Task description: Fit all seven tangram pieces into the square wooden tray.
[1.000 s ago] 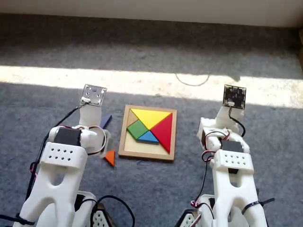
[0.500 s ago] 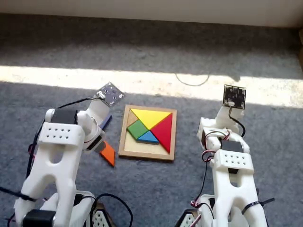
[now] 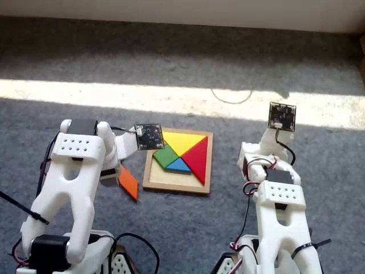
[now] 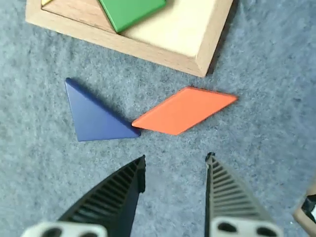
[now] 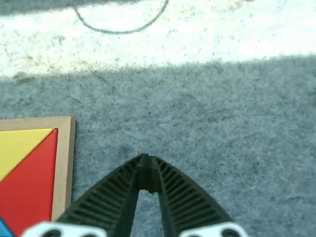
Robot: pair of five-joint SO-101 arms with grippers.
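My left gripper [image 4: 176,159] hangs spread and empty over the grey carpet [image 3: 188,57]. Just ahead of it, the blue triangle [image 4: 94,116] and orange parallelogram [image 4: 183,110] touch tip to tip beside the wooden tray [image 4: 148,49], which holds five pieces. My right gripper [image 5: 147,174] is pinched shut on nothing, right of the tray. Since a second ago my left arm has swung trayward. From above it now hides the blue triangle and a far tray corner.
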